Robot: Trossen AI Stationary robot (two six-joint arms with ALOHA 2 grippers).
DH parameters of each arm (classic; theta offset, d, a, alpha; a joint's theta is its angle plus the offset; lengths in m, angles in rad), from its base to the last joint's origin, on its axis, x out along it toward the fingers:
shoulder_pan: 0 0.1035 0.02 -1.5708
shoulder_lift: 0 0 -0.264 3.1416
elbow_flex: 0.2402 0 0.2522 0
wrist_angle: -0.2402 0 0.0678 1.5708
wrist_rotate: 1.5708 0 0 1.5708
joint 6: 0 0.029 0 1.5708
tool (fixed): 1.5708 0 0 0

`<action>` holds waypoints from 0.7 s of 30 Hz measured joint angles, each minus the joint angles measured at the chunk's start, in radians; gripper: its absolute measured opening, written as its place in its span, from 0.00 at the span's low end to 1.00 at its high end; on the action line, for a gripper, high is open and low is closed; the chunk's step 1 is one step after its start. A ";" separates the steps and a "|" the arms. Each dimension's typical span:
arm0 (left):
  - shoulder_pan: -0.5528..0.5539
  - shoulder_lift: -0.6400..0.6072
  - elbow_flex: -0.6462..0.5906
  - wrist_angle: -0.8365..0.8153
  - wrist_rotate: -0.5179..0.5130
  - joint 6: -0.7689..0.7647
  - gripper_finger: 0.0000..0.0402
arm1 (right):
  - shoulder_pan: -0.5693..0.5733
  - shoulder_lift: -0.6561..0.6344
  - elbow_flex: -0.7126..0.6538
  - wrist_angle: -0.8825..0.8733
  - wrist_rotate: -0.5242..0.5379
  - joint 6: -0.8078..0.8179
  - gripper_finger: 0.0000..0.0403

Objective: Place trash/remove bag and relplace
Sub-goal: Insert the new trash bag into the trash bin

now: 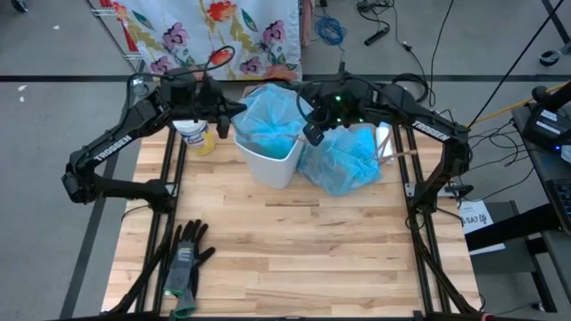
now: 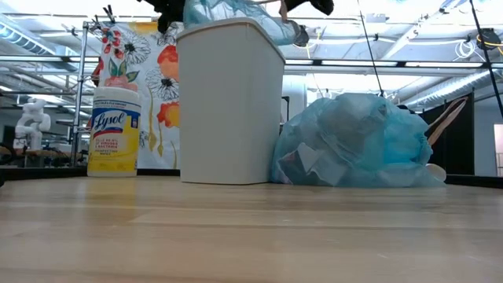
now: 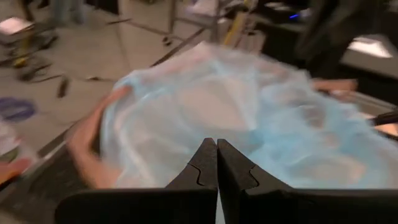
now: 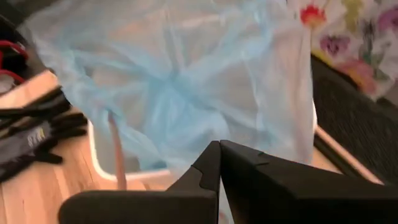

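Lysol tub (image 2: 115, 130) (low and high views) — label legible

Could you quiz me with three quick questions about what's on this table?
1. True or false: the yellow wipes canister lies tipped on its side.
2. What lies beside the white bin, on the side away from the canister? A) a full blue bag B) a cardboard box C) a broom
3. Fill in: a pair of ___ lies near the table's front edge.

Key: 1. False, it stands upright. 2. A, the full blue bag. 3. Gloves.
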 joint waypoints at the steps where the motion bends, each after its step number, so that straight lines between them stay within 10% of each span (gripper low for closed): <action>1: -0.001 0.000 0.000 0.011 0.018 0.000 0.00 | 0.002 -0.001 0.000 0.018 0.000 -0.008 0.00; 21: -0.001 0.027 0.000 -0.033 0.029 -0.002 0.00 | -0.019 0.158 0.000 0.308 -0.105 -0.106 0.00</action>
